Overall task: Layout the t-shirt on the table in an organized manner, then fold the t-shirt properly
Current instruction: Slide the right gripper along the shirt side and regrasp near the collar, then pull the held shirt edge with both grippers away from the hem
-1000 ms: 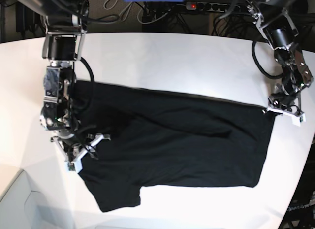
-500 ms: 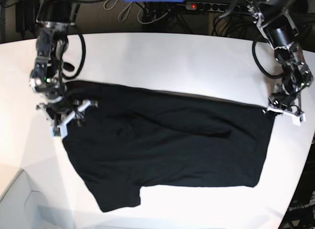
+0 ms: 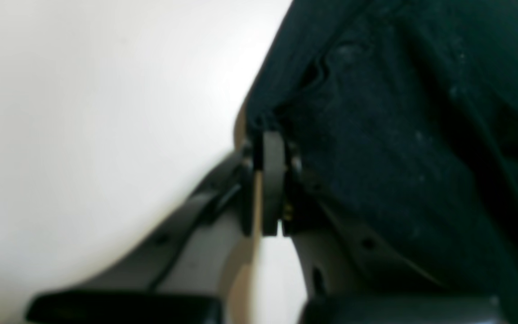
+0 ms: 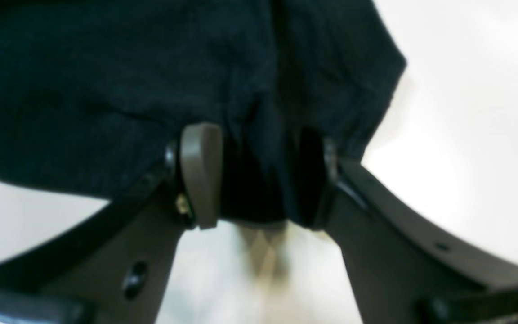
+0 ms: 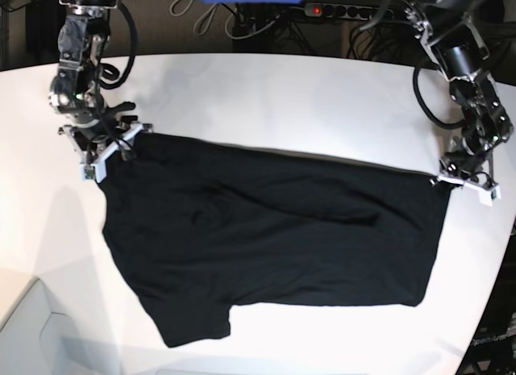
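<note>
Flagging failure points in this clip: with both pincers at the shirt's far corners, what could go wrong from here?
1. The right pincer stands open around bunched cloth of the t-shirt; closing may grab a thick wad or miss the corner.
2. The left pincer is shut on a thin bit of hem; a pull could slip it free.
3. The near sleeve lies crooked, so folding now would likely trap wrinkles.

so the t-shirt (image 5: 274, 230) is lying spread out on the table (image 5: 282, 101), stretched sideways across the middle of the base view — lots of bare tabletop behind it, only a strip in front. right gripper (image 5: 109, 149) sits at the shirt's far-left corner, left gripper (image 5: 468, 184) at its far-right corner, right by the table's edge. one sleeve sticks out toward the near edge, lower left. cables and a power strip (image 5: 347, 10) sit behind the table.
</note>
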Tool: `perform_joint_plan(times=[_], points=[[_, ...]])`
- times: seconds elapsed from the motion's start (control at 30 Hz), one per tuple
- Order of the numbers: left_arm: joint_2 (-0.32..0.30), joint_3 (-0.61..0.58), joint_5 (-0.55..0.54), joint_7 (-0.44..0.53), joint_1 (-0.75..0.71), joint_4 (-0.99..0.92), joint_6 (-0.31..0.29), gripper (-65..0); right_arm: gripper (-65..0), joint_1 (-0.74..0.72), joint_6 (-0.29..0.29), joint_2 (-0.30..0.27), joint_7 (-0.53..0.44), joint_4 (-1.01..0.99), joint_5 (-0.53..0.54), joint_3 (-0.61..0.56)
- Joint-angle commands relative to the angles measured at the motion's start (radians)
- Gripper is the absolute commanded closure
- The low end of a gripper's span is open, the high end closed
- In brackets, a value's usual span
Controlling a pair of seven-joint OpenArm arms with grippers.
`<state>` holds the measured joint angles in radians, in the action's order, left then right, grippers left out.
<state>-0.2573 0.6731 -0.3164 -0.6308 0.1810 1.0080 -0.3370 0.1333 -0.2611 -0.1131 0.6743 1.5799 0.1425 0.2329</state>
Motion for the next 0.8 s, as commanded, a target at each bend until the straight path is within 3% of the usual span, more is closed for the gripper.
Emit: perform_joint_plan(times=[0.0,0.27,0.47,0.6,0.67,0.77], points=[[-0.014,0.001,0.009,-0.013,0.012,0.010,0.003,-0.1,-29.0,-0.010,0.003,-0.007,-0.018,0.004,0.006,0.001],[-0.014,0.003,0.001,-0.013,-0.011,0.088,0.003,-0.1,-29.0,-0.010,0.003,-0.006,-0.018,-0.036,0.006,-0.002],[-0.024,0.001,-0.132,-0.021,-0.050,0.157,0.003,-0.2,-29.0,-0.008,0.003,-0.004,-0.018,-0.036,0.006,-0.002],[-0.032,0.001,-0.134,-0.022,-0.050,0.156,0.003,-5.7,-28.8,-0.004,0.000,-0.003,-0.018,-0.036,0.006,-0.004],[-0.032,0.001,-0.134,-0.022,-0.053,0.156,0.003,-4.8,-28.3,-0.001,-0.002,-0.003,-0.018,-0.036,0.006,-0.004],[-0.035,0.001,-0.139,-0.024,-0.081,0.162,0.003,0.0,-21.3,0.012,-0.002,-0.003,-0.018,-0.036,0.006,-0.004]])
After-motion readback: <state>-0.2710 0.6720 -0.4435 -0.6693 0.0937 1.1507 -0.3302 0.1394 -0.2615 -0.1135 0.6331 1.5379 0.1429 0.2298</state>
